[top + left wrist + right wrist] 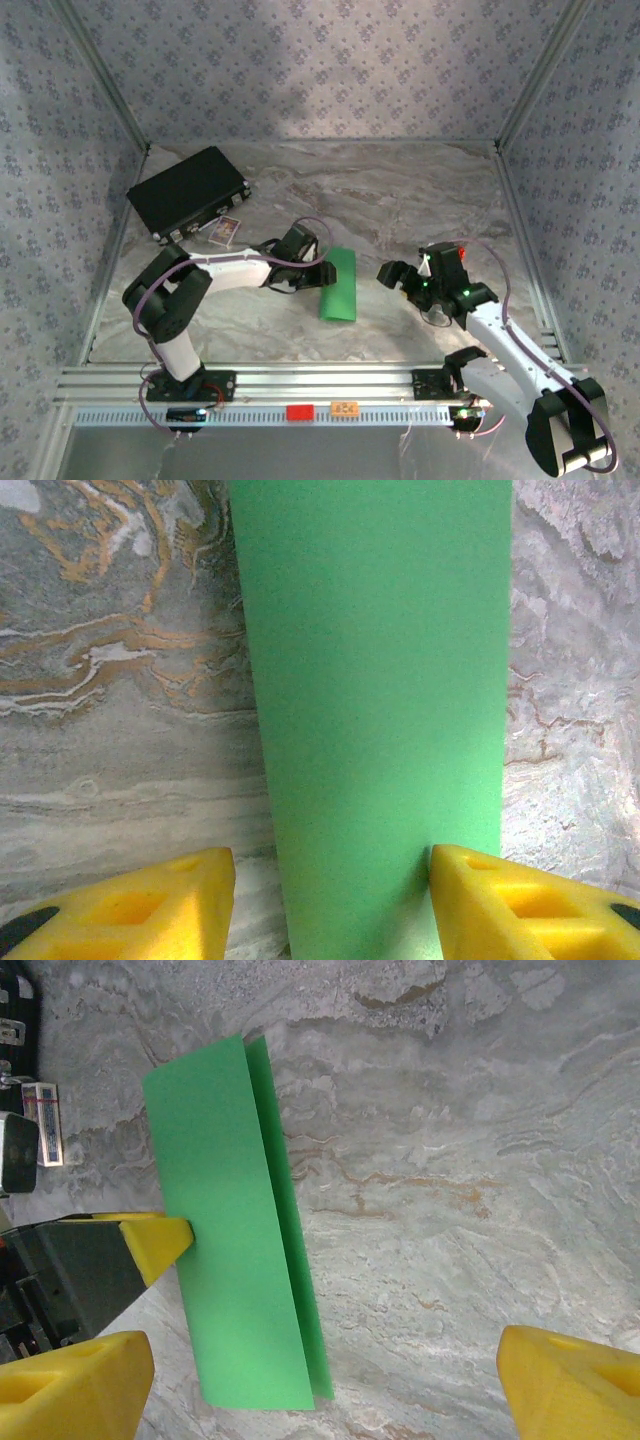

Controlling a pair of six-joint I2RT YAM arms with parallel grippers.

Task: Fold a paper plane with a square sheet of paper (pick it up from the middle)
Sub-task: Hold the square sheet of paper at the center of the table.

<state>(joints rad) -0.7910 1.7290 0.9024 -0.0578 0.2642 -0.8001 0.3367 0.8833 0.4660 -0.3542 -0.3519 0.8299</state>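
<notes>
The square sheet of paper (338, 285) is bright green and lies on the marble table, folded in half into a long rectangle, not a paper plane. Its upper layer sits slightly offset from the lower one (240, 1250). My left gripper (312, 275) is at the sheet's left long edge, open. In the left wrist view the sheet (380, 680) runs between the yellow fingers (330, 905), with the right fingertip (470, 880) resting on the paper and the left one on bare table. My right gripper (395, 272) hovers open just right of the sheet, jaws wide (320, 1390).
A black case (188, 192) lies at the back left with a small card (225, 230) beside it. Patterned walls enclose the table. An aluminium rail (300, 385) with a red block (298, 411) runs along the near edge.
</notes>
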